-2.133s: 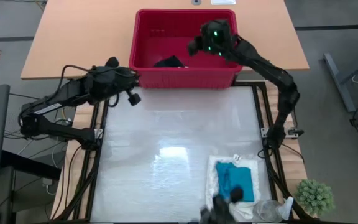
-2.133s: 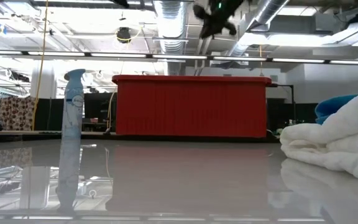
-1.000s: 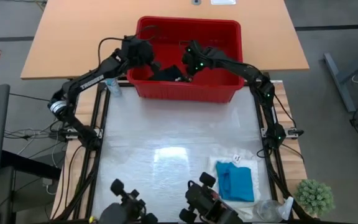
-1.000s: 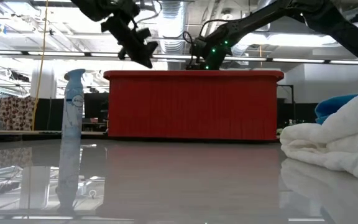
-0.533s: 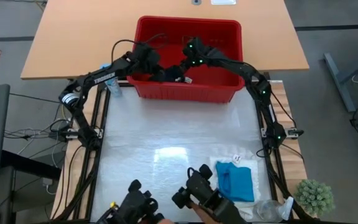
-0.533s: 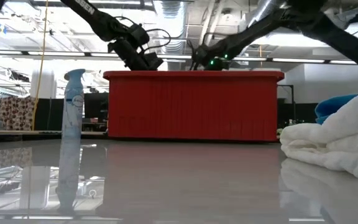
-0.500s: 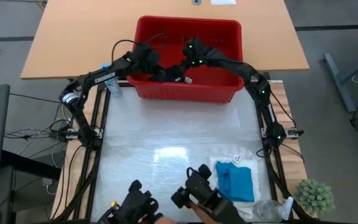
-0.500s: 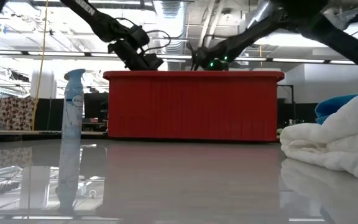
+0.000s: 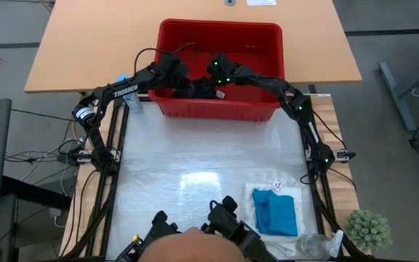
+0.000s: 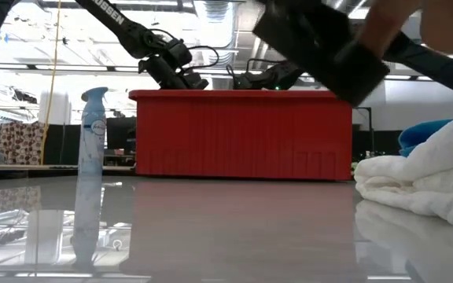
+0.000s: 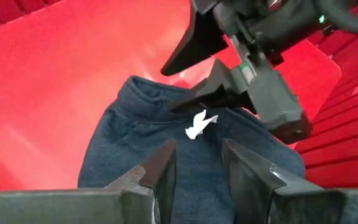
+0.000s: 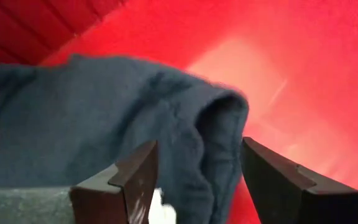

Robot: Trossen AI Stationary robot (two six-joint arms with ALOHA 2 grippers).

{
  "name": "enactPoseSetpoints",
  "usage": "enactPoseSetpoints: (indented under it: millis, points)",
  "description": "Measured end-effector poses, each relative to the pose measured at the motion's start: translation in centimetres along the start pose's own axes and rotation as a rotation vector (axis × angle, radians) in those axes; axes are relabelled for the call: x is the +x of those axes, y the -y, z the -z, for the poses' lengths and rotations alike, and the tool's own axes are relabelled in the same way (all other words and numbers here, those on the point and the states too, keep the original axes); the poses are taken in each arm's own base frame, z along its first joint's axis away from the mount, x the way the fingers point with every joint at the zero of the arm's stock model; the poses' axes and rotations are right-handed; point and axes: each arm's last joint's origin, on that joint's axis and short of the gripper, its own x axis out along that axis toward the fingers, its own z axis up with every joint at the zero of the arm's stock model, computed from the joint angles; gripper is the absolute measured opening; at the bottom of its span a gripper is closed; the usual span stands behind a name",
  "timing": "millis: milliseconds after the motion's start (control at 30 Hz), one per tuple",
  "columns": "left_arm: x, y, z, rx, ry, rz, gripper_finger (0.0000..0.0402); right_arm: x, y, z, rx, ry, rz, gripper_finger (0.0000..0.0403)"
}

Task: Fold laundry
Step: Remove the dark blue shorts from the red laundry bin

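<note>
Inside the red basket (image 9: 268,109) at the far edge of the desk (image 9: 158,153), both arms reach down from either side onto the navy garment (image 9: 197,89). A spray bottle (image 10: 92,161) stands by the basket's left corner.

Left gripper (image 9: 181,80): over the left part of the basket. In the left wrist view its fingers (image 11: 160,171) stand spread with a gap, the navy garment (image 11: 160,134) below and between them; no pinch is visible. A white tag (image 11: 199,123) lies on the cloth.

Right gripper (image 9: 208,84): over the basket's middle, facing the left one, the two close together. In the right wrist view its fingers (image 12: 135,174) are spread wide, with a raised fold of the navy garment (image 12: 185,137) between them, not clamped.

Near the desk's front right corner, the turquoise garment (image 9: 276,213) lies folded on the cream cloth (image 9: 247,198). A potted plant (image 9: 368,229) stands just off that corner.

A person's head (image 9: 188,247) shows at the front edge, beside dark equipment.
</note>
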Motion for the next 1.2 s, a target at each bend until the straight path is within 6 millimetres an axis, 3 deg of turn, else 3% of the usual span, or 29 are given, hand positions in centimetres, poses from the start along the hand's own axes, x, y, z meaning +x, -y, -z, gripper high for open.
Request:
enactPoseSetpoints:
  millis: [233, 367, 467, 567, 633, 867, 1067, 1200]
  points:
    - [0.0, 0.0, 0.0, 0.000, 0.003, 0.000, 0.0119, 3.0, 0.9, 2.6, 0.003, -0.084, 0.013, 0.0249]
    - [0.0, 0.0, -0.1, -0.002, 0.011, -0.001, 0.0119, 3.6, 1.0, 3.1, -0.012, -0.105, 0.014, 0.0240]
    - [0.0, 0.0, -0.2, -0.006, 0.017, -0.001, 0.0119, 3.4, 0.9, 3.3, -0.010, -0.130, 0.015, 0.0187]
    - [0.0, 0.0, -0.2, -0.007, 0.023, -0.001, 0.0119, 2.6, 0.9, 2.6, 0.004, -0.162, 0.018, 0.0081]
    - [0.0, 0.0, -0.3, -0.008, 0.038, -0.002, 0.0119, 1.9, 1.0, 1.6, 0.003, -0.169, 0.020, 0.0032]
    - [-1.5, -0.3, -3.3, 0.032, 0.120, -0.035, 0.0119, -2.4, 2.4, -4.4, 0.007, 0.010, 0.045, 0.0031]
    - [-5.9, 0.1, -7.6, 0.121, 0.219, -0.068, 0.0119, -8.5, 2.6, -7.9, -0.037, 0.179, 0.063, 0.0031]
    - [-10.7, 0.9, -10.8, 0.172, 0.310, -0.083, 0.0119, -12.7, 1.6, -9.6, -0.120, 0.259, 0.067, 0.0031]
